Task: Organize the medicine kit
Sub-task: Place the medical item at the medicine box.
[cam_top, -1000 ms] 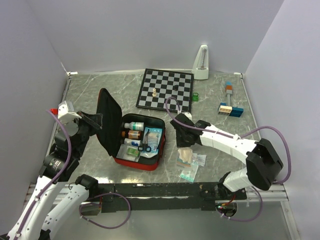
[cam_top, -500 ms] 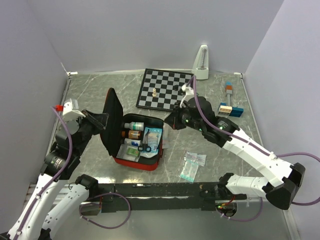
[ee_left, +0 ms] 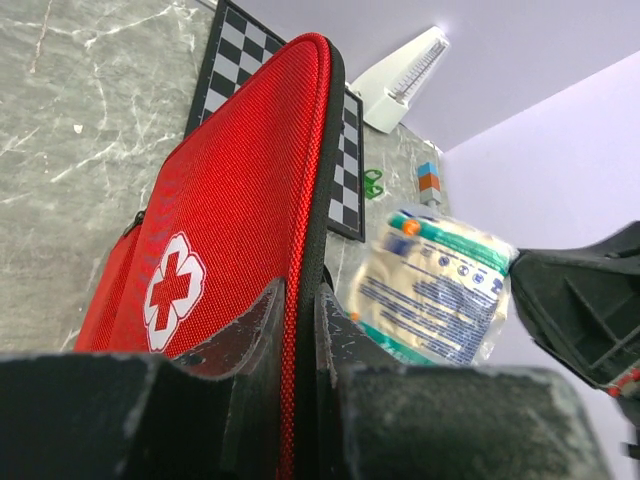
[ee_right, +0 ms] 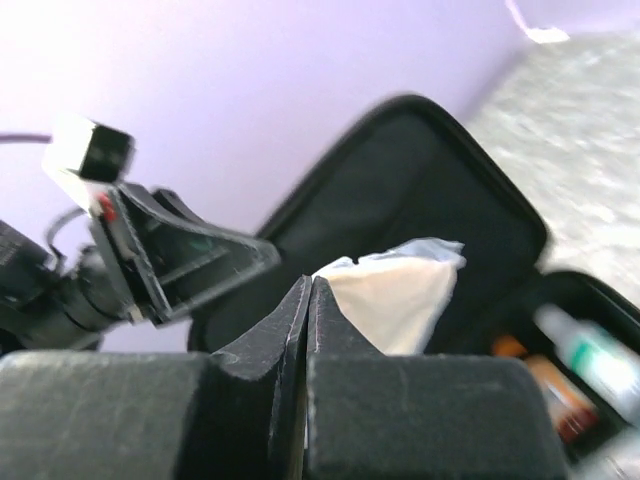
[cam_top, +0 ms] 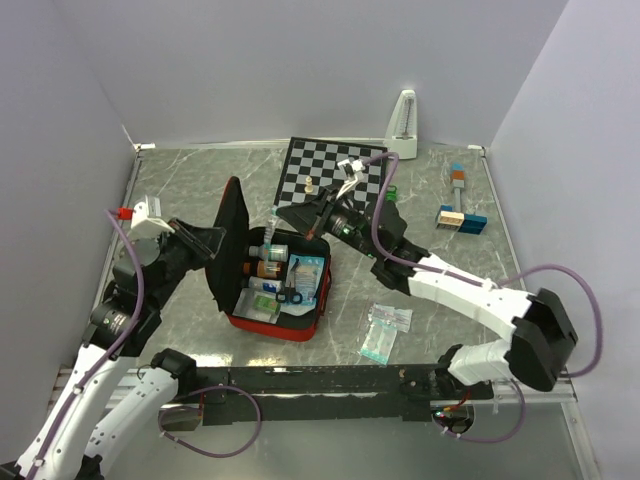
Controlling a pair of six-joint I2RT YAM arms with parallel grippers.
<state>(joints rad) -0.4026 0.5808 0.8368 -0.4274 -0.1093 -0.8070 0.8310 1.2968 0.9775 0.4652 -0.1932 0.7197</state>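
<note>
Packet (ee_right: 395, 300), white, pinched in right gripper (ee_right: 308, 285) above medicine kit (cam_top: 272, 326), open tray lying just below and nearward; left gripper (ee_left: 300, 300) clamps lid (ee_left: 235, 200) upright.

Medicine kit (ee_left: 230, 200): red woven outside, white cross emblem with a red centre, black lining.
Chessboard (cam_top: 333, 180): black and white checks, dark border.
Table (cam_top: 180, 190): grey marble pattern with pale veins.
Packet (ee_left: 435, 290): pale, with a teal band, an orange spot and blurred print, perhaps blue.
Metronome (cam_top: 403, 127): white.
Blocks (cam_top: 460, 218): blue, orange and tan.
Walls (cam_top: 300, 60): pale lavender.
</note>
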